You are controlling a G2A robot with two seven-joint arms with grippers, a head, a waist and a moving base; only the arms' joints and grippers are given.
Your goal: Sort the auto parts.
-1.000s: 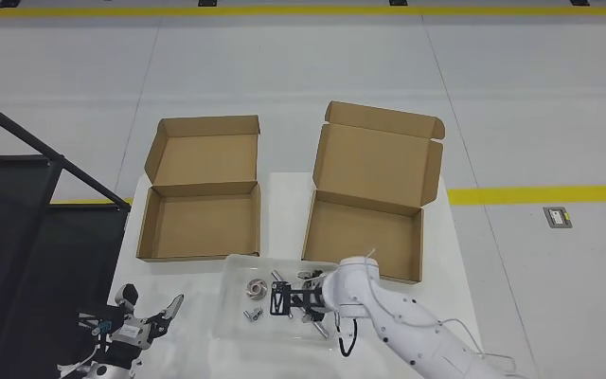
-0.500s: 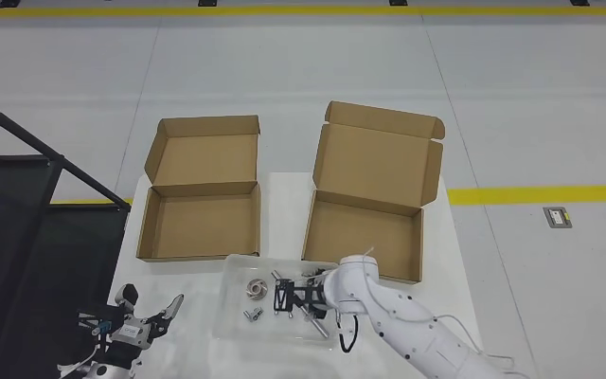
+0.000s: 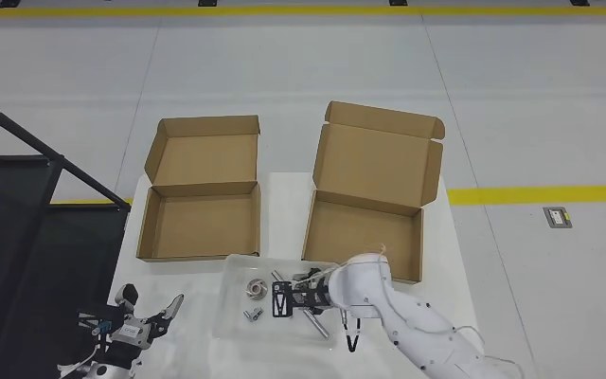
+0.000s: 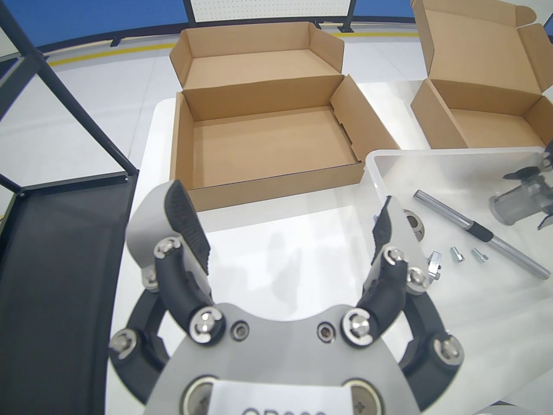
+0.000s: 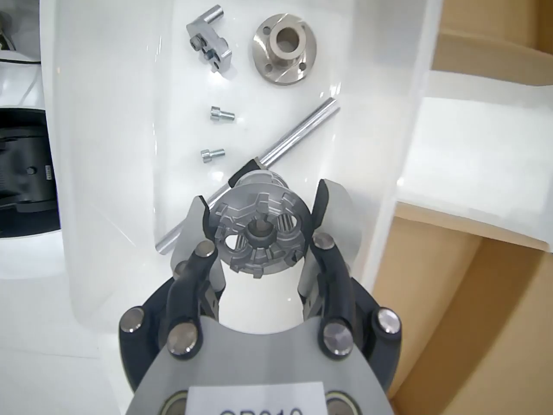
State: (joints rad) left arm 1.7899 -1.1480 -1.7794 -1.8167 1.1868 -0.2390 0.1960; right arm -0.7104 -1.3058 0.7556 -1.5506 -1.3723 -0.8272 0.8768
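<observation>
Top view: the right gripper [image 3: 278, 299] hangs inside a clear plastic bin [image 3: 232, 327], a round flange [image 3: 254, 287] just ahead of its fingertips. A cardboard box [image 3: 365, 237] lies open beyond its wrist. The left gripper [image 3: 151, 301] sits well apart from the bin, a second cardboard box [image 3: 199, 223] open beyond it.

Left wrist view: the left gripper [image 4: 283, 213] is released, jaws spread wide and holding nothing above the white table [image 4: 276, 226]. The second cardboard box [image 4: 268, 144] stands ahead of its fingertips. The bin [image 4: 376, 166] is beside one finger, with a steel rod [image 4: 475, 233] and two socket-head bolts [image 4: 457, 254] inside.

Right wrist view: the right gripper [image 5: 263, 205] is clenched on a slotted metal hub [image 5: 261, 237], held within the bin [image 5: 406, 88]. The steel rod [image 5: 298, 131] lies slanted just past the fingertips. The bolts [image 5: 221, 114] lie beside the rod. The flange [image 5: 283, 47] and a bracket block [image 5: 211, 40] lie farther ahead.
</observation>
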